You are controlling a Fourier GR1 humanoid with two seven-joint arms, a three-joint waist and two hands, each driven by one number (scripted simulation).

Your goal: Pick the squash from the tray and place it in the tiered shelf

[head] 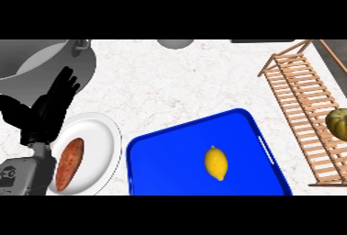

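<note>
Head view | left hand (49, 108) fingers straight, holding nothing

Trays: one — blue tray (169, 160)
Plates: one — white plate (98, 133)
Shelves: one — wooden tiered shelf (301, 101)
Lemons: one lemon (216, 163)
Squashes: one squash (338, 124)
Sweet potatoes: one sweet potato (68, 163)
Pots: one grey pot (41, 59)
Hands: one hand (51, 108)

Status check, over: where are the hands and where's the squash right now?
Left hand open, resting at view's left. Right hand out of view. Squash on the tiered shelf, off the tray; lemon on the tray. Nothing in the way.
</note>
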